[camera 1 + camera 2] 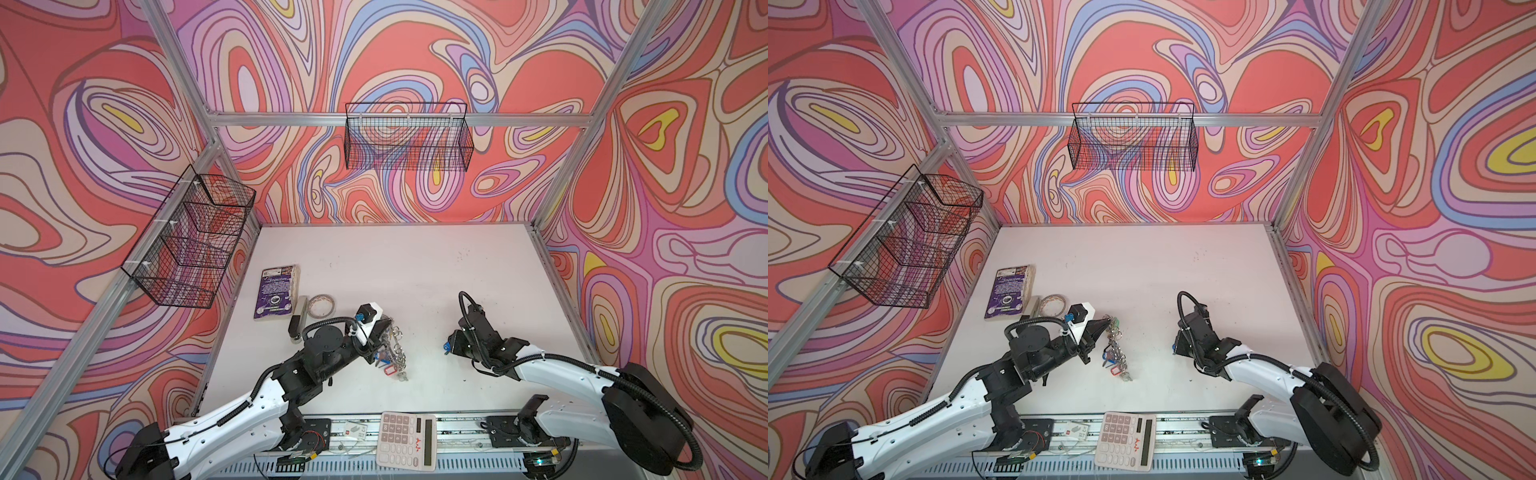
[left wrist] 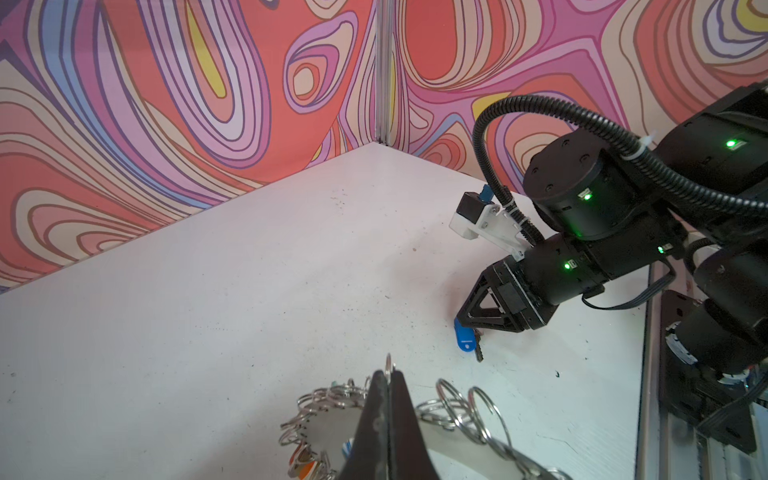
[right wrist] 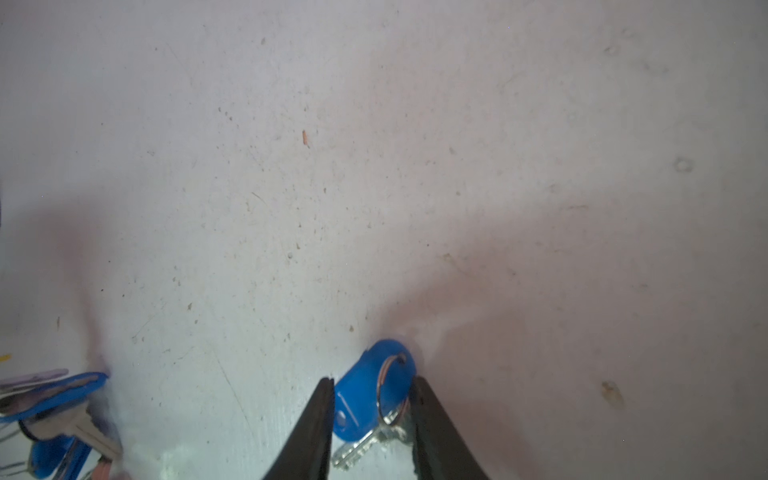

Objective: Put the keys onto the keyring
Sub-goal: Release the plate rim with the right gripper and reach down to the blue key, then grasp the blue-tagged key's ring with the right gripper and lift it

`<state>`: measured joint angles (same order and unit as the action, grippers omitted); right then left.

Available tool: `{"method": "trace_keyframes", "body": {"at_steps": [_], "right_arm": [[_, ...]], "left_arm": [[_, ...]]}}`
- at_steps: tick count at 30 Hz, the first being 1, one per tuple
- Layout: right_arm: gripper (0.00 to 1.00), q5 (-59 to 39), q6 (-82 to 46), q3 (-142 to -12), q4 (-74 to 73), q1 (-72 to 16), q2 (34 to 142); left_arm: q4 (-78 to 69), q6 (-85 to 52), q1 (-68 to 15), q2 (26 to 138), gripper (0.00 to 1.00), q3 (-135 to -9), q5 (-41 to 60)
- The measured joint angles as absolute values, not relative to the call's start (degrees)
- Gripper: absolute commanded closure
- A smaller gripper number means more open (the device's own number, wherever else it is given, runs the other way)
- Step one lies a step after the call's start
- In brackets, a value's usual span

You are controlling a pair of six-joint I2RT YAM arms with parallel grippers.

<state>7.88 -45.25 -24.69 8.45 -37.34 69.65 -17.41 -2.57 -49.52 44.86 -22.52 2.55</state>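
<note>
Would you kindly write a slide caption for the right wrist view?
Right claw straddling a blue-tagged key on the white table, one jaw on each side.

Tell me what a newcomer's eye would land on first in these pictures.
The swirling red, pink and purple walls around the white table strike first. Next, mid-table, the left gripper is shut on a split ring of the keyring. To its right in both top views, the right gripper has its jaws either side of the blue-tagged key on the table.
</note>
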Motion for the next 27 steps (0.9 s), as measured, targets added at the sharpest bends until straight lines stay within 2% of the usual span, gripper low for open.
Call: {"method": "trace_keyframes", "body": {"at_steps": [4, 7, 10, 13, 20, 27], "right_arm": [[0.84, 10.59, -45.78, -25.41, 8.25, -38.30, 70.35], [0.87, 12.14, -45.95, -25.61, 8.16, -38.39, 70.54], [0.81, 13.23, -46.02, -25.67, 8.21, -38.54, 71.00], [0.80, 13.82, -46.02, -25.96, 8.29, -38.79, 72.01], [0.88, 15.03, -45.93, -26.39, 8.60, -39.35, 72.93], [0.92, 16.36, -45.69, -26.41, 9.23, -39.38, 72.93]], "left_arm": [[-16.69, -2.57, -49.52, 44.56, 1.00, -22.52, 3.01], [-16.38, -2.57, -49.52, 44.10, 1.00, -22.52, 3.03], [-16.40, -2.59, -49.52, 43.83, 1.00, -22.52, 3.03], [-16.40, -2.59, -49.52, 43.83, 1.00, -22.52, 3.18], [-16.40, -2.61, -49.52, 43.83, 1.00, -22.52, 3.51], [-16.43, -2.61, -49.52, 43.64, 1.00, -22.52, 3.81]]}}
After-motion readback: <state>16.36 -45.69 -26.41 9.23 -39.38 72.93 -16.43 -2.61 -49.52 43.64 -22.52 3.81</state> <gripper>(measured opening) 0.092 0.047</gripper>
